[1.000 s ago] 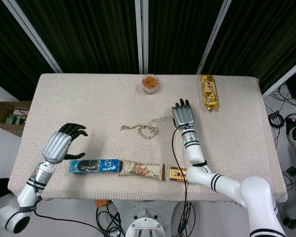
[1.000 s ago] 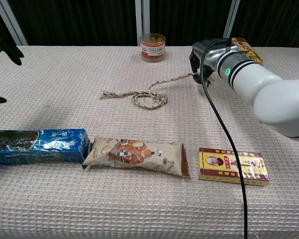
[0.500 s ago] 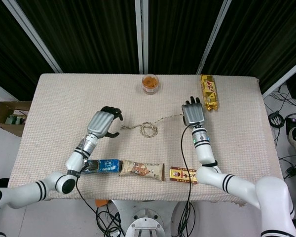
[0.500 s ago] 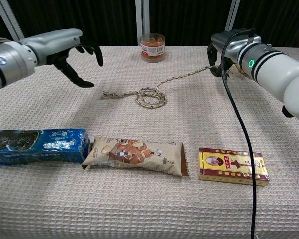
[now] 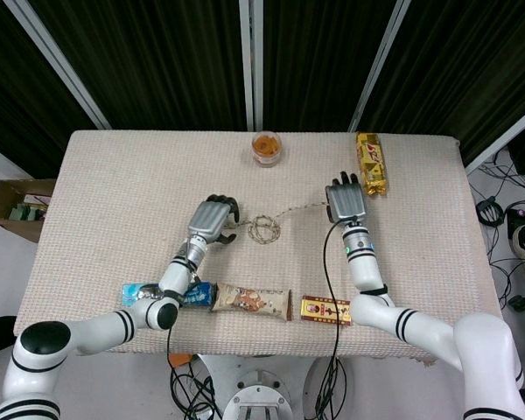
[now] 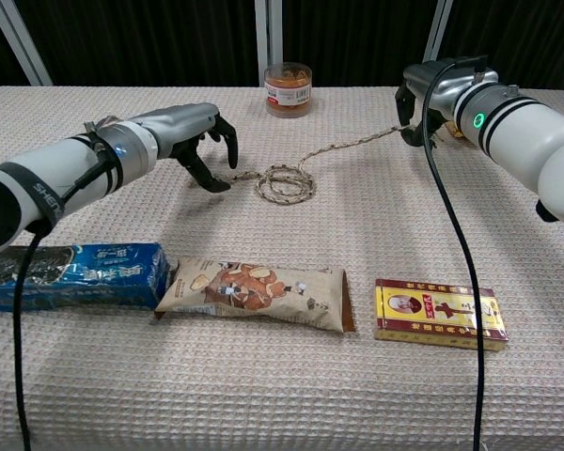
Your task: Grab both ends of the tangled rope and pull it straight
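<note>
Both hands differ: right hand (image 6: 430, 94) grips rope (image 6: 284, 181); left hand (image 6: 199, 134) spread; labels unreadable.

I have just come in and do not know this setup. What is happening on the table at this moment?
A two-armed robot is untangling a rope. Its right hand holds one end, lifted off the table. Its left hand is over the other end with fingers curled, but a firm grip cannot be confirmed. The rope has a loop in the middle and is not yet straight. Snack packets and a jar lie untouched.
</note>
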Available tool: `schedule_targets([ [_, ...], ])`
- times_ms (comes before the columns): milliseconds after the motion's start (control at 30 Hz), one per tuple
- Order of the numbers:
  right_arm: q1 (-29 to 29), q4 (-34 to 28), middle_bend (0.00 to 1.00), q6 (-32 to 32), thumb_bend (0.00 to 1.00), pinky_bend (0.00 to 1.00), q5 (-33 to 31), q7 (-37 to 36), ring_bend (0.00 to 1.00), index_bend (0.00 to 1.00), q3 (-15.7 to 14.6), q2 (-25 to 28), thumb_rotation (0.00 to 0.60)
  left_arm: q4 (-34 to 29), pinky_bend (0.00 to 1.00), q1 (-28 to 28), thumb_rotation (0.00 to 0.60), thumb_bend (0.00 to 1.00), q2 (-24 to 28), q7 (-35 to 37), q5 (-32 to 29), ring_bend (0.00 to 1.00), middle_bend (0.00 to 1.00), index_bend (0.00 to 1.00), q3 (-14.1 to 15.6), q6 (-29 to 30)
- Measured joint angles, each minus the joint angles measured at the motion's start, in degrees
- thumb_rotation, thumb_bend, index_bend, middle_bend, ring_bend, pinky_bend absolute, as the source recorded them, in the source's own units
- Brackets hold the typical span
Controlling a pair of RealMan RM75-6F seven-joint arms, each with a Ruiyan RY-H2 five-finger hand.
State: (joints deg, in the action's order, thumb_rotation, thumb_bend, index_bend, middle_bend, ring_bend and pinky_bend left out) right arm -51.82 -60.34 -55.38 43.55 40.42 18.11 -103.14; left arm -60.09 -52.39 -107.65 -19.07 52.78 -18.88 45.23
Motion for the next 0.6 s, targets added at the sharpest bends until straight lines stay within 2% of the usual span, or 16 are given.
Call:
schedule_targets([
  [300,0.18,0.57,0.37,0.27,0.56,0.21,0.04,-0.73,0.12,0.73,-0.03,-0.16,0.6,6.6,0.16,-2.22,0.6,0.35,-4.14,-4.05,-4.94,0.15,0.22,0.48,-0.29,-0.28],
  [600,0.34,1.12,0.37,0.49,0.56,0.21,-0.01,-1.29,0.12,0.73,0.03,-0.22,0.6,6.33,0.15,-2.26,0.6,0.37,-4.13,-3.07,-5.25,0.15,0.22,0.48,-0.25,-0.83],
])
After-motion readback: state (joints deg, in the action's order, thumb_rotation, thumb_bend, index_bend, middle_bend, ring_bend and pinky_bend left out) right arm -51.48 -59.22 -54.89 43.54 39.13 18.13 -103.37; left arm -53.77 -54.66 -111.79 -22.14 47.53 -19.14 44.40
